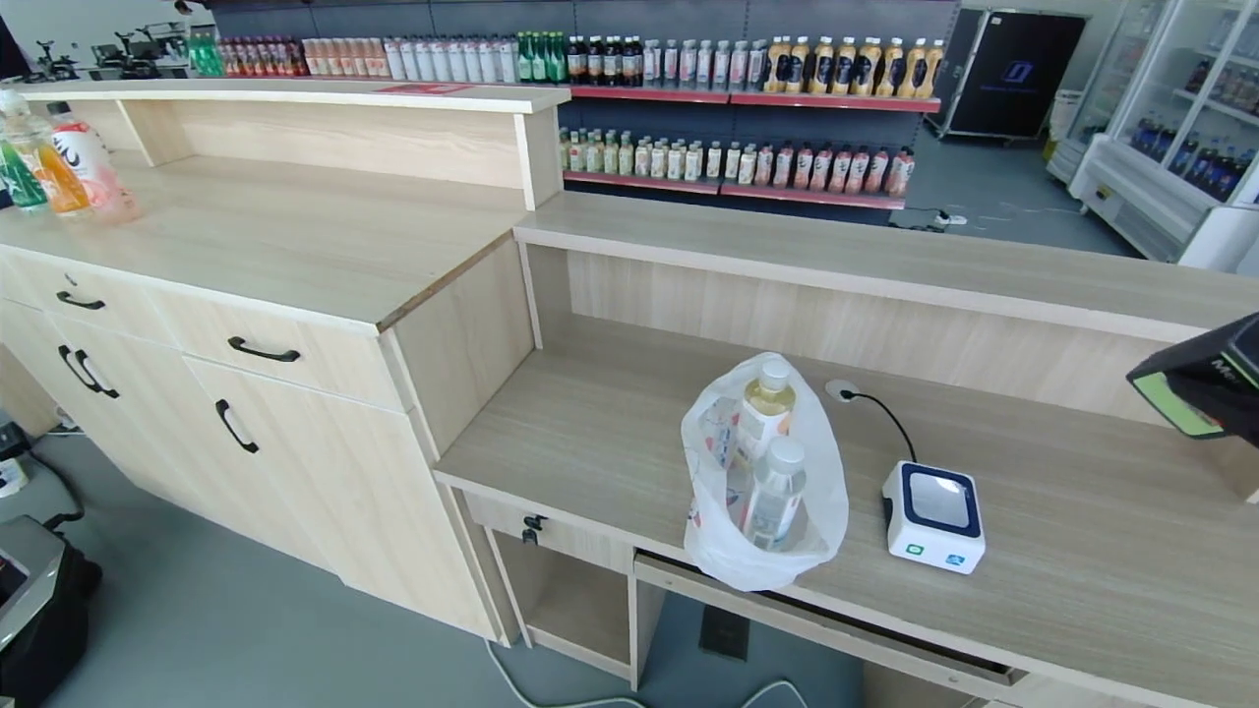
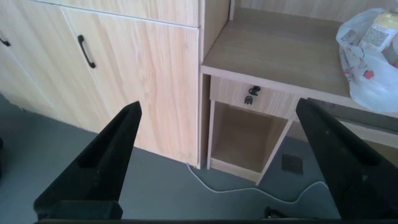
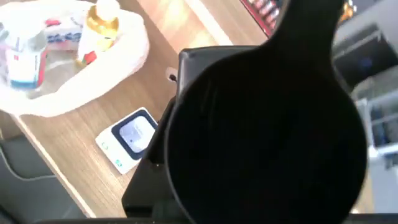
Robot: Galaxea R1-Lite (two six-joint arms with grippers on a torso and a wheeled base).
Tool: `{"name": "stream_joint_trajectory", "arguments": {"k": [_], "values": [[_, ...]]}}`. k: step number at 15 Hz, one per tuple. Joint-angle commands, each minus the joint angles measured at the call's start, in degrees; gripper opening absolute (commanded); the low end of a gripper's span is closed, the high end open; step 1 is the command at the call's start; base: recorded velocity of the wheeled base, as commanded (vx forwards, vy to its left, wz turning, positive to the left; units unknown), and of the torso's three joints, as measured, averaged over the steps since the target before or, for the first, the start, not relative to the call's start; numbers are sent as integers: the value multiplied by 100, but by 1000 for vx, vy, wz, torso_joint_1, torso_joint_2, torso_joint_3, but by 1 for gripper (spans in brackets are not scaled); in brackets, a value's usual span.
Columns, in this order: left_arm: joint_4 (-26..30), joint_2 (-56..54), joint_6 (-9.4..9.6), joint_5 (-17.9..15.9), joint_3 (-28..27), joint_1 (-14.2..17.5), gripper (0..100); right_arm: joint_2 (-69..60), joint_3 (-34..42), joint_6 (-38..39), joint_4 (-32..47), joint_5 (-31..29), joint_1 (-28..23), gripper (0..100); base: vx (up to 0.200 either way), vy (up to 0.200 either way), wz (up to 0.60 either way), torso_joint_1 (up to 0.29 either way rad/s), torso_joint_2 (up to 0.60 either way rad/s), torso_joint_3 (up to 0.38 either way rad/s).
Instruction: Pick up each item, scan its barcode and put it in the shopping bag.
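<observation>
Spread wide, the left gripper (image 2: 219,107) holds nothing: its two black fingers (image 2: 99,162) stand well apart, with floor and cupboard front showing between them. It hangs higher than the top of the desk (image 2: 280,46) and off its front left corner. It faces the cupboard (image 2: 137,74) and the small drawer (image 2: 249,93) with a dark lock under that corner.

The right gripper (image 1: 1202,385) holds a black box with a pale green face, above the desk's right end near the back wall. A dark bulk sits close before its wrist camera, and the gripper is part-closed on the box.

The bag (image 1: 713,546), thin and white, stands at the desk's front edge, left of the middle, with its mouth open upward. Two bottles stand inside. A yellow bottle (image 1: 765,408) is toward the back, and a clear bottle (image 1: 777,492) is just in front of it; both have white caps.

The scanner (image 1: 934,516) is a white box with a dark-rimmed window facing up. It sits just beside the bag on the right, apart from it and also near the front edge. Its black cable (image 1: 885,418) runs to a round hole farther back in the desk top.

Left of the desk rises a higher counter (image 1: 295,236), with three bottles (image 1: 54,157) at its far left edge. Shelves (image 1: 748,98) of drinks line the wall behind.
</observation>
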Motion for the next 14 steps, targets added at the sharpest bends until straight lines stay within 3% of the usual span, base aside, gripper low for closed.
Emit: {"name": "stream_joint_trajectory", "arguments": {"k": [1,4,5,7,8,11,14], "values": [[-1,-2,0,0,0,1,100,195,-30,1304,-30,-669,633,0,0,0,0,0,0,0],[-1,-2,0,0,0,1,100,969,-48,2930,-39,-642,598,0,0,0,0,0,0,0],[-1,-2,0,0,0,1,100,1505,-294,4011,-3,-572,395,0,0,0,0,0,0,0],[-1,-2,0,0,0,1,100,1716,-443,4266,23,-581,290,0,0,0,0,0,0,0],[-1,-2,0,0,0,1,100,2481,-980,4767,410,-414,-176,0,0,0,0,0,0,0],[-1,-2,0,0,0,1,100,3140,-1305,4855,269,957,-633,0,0,0,0,0,0,0],[-1,-2,0,0,0,1,100,3773,-1305,3915,5,2135,-1081,0,0,0,0,0,0,0]]}}
